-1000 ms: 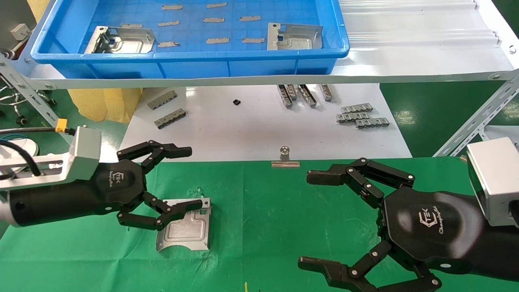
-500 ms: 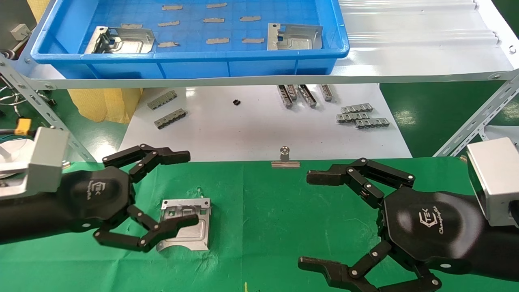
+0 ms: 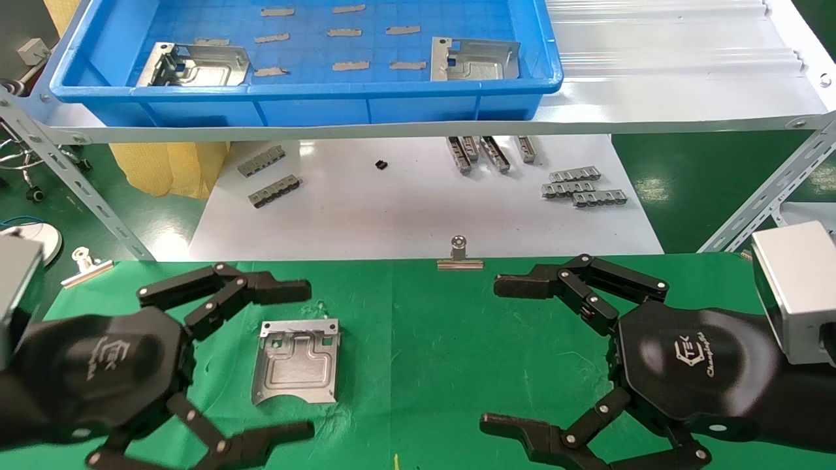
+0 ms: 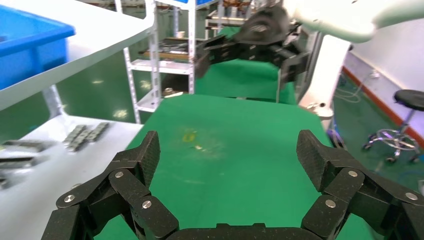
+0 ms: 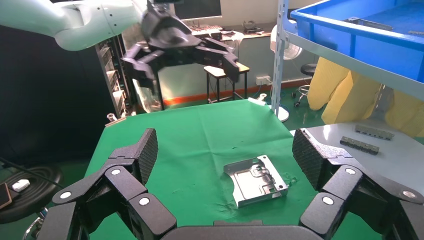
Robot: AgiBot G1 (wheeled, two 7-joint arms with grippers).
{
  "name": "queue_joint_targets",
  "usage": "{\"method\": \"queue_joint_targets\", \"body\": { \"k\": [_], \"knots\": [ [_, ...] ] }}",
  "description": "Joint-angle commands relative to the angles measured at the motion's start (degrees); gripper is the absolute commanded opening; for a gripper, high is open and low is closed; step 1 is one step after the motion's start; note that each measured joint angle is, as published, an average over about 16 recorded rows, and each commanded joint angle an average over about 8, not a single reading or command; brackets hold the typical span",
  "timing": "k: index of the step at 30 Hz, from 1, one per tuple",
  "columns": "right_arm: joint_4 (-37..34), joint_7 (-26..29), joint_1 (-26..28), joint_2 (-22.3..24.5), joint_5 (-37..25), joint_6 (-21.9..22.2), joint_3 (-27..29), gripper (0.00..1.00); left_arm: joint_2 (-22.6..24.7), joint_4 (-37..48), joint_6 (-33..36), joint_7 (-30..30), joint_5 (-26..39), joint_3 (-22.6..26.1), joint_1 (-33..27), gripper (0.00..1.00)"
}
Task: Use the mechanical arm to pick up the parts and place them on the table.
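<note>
One silver part [image 3: 295,367] lies flat on the green table [image 3: 424,339], arc cut-out toward me; the right wrist view shows it too [image 5: 256,180]. My left gripper [image 3: 307,359] stands open just left of it, fingers spread on either side and apart from it. In the left wrist view the left gripper [image 4: 227,155] has only green cloth between its fingers. My right gripper [image 3: 493,356] is open over the table's right side, empty, and the right gripper [image 5: 225,155] faces the part from a distance. Two more parts [image 3: 196,65] [image 3: 473,60] lie in the blue tray.
The blue tray [image 3: 313,108] sits on a white shelf at the back, with several thin grey strips [image 3: 349,65] inside. Grey toothed bars [image 3: 578,188] lie on the white sheet [image 3: 405,209]. A binder clip [image 3: 460,256] holds the cloth's far edge.
My left gripper has drawn back toward me and to the left, off the part, still open. The part now lies fully uncovered. The right arm has not moved.
</note>
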Motion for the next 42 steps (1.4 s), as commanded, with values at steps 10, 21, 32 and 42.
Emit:
{"method": "queue_joint_targets", "body": {
  "k": [10,21,32,42],
  "knots": [
    [-0.01,0.0,-0.01,0.0,0.01,0.01,0.0,1.0,-1.05,-3.2,-0.37,-1.72,-1.05,-1.29,1.61,1.0],
    [-0.01,0.0,-0.01,0.0,0.01,0.01,0.0,1.0,-0.72,-2.17,-0.26,-1.35,-0.68,-0.87,1.1,1.0],
    [-0.01,0.0,-0.01,0.0,0.01,0.01,0.0,1.0,-0.58,-1.75,-0.22,-1.21,-0.52,-0.71,0.88,1.0],
    [-0.01,0.0,-0.01,0.0,0.01,0.01,0.0,1.0,-0.54,-1.59,-0.18,-1.15,-0.45,-0.66,0.82,1.0]
  ]
}}
